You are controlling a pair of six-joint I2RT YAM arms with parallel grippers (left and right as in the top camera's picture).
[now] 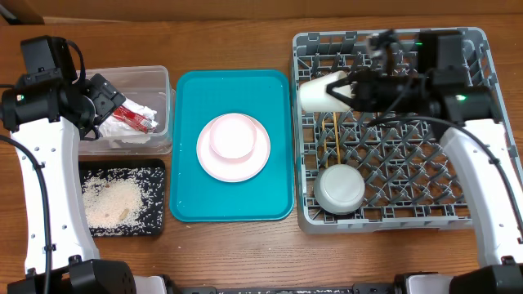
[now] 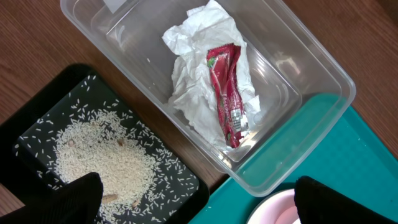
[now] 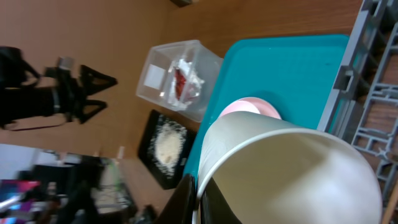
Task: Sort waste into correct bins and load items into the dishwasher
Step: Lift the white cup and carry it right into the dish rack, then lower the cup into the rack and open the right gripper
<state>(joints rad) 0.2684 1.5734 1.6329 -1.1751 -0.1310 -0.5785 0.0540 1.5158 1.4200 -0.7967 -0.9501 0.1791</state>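
Observation:
My right gripper (image 1: pixel 339 88) is shut on the rim of the cream cup (image 1: pixel 317 93), which lies on its side over the back-left corner of the grey dishwasher rack (image 1: pixel 466 216). In the right wrist view one finger is inside the cup (image 3: pixel 292 168) and one outside. Two chopsticks (image 1: pixel 333 137) and a grey-green bowl (image 1: pixel 340 189) sit in the rack. A pink plate (image 1: pixel 253 163) carrying the small pink bowl (image 1: pixel 231 136) rests on the teal tray. My left gripper (image 2: pixel 199 205) hovers open by the clear tub (image 2: pixel 311 56), which holds the napkin (image 2: pixel 199 68) and red packet (image 2: pixel 227 93). Rice (image 2: pixel 102 162) fills the black tray (image 2: pixel 37 118).
The teal tray (image 1: pixel 278 90) lies between the two bins and the rack. Bare wooden table (image 1: pixel 245 33) runs along the back and front edges. The left arm's white link (image 1: pixel 45 188) stands left of the black tray (image 1: pixel 155 171).

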